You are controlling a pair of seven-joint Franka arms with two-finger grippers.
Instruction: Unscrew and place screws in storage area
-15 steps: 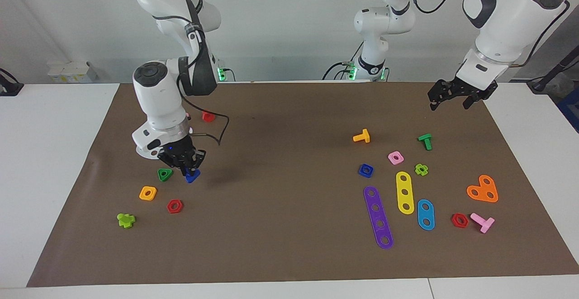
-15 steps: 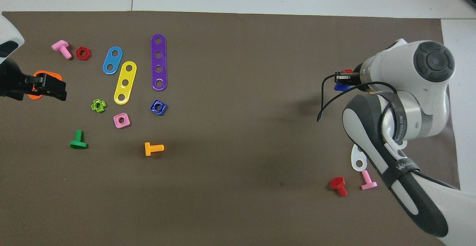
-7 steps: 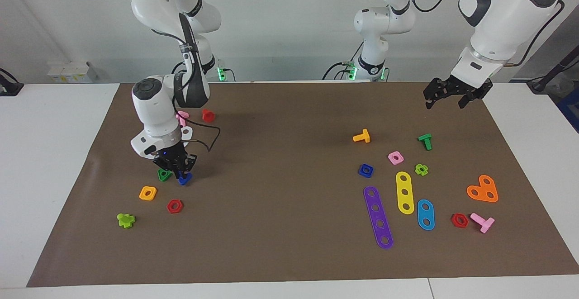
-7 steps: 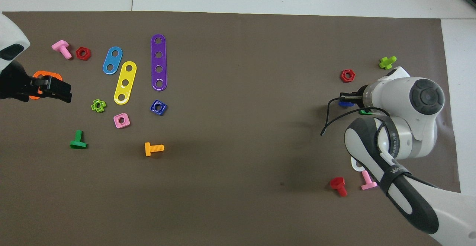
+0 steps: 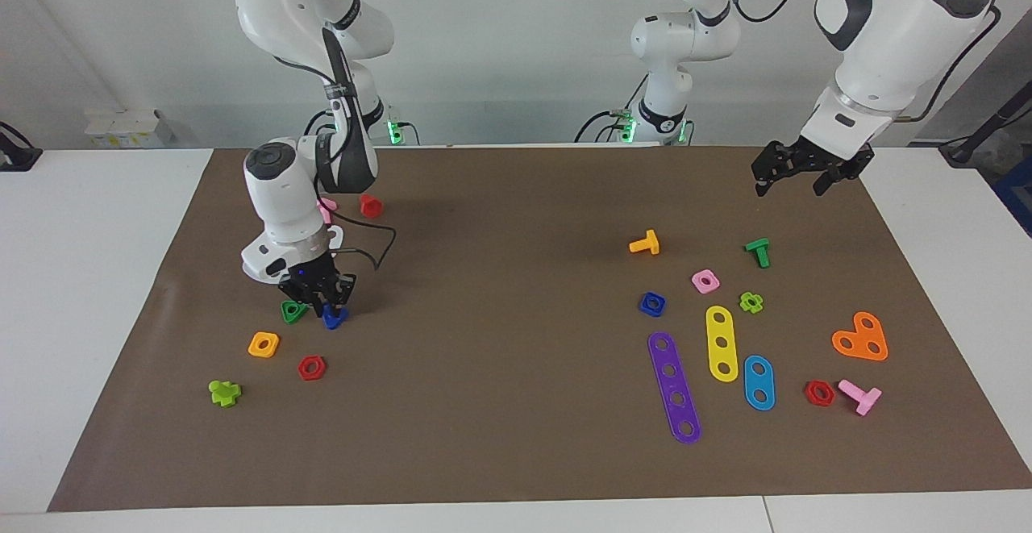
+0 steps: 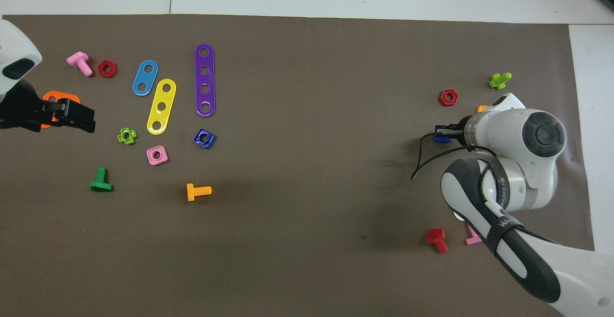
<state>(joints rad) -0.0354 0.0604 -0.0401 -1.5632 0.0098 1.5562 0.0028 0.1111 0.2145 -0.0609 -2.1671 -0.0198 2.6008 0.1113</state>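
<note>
The dark-blue bolt (image 5: 333, 318) with a triangular head is at the tips of my right gripper (image 5: 324, 301), low at the brown mat (image 5: 516, 452), beside a green triangular nut (image 5: 293, 311). The gripper is opening. In the overhead view the bolt (image 6: 442, 138) shows just past the right gripper (image 6: 448, 132), whose wrist hides the green nut. The dark-blue square nut (image 5: 652, 303) lies alone toward the left arm's end and also shows in the overhead view (image 6: 205, 138). My left gripper (image 5: 794, 176) is open and empty, raised over that end, over the orange heart plate (image 6: 56, 97).
Near the right gripper lie an orange square nut (image 5: 264, 344), a red hex nut (image 5: 311, 368), a lime cross bolt (image 5: 224, 393), a red bolt (image 5: 371, 206) and a pink bolt (image 5: 325, 210). Toward the left arm's end lie coloured strips (image 5: 674, 388), bolts and nuts.
My right gripper has carried the blue bolt down and closer to the green triangular nut. The left gripper has hardly moved.
</note>
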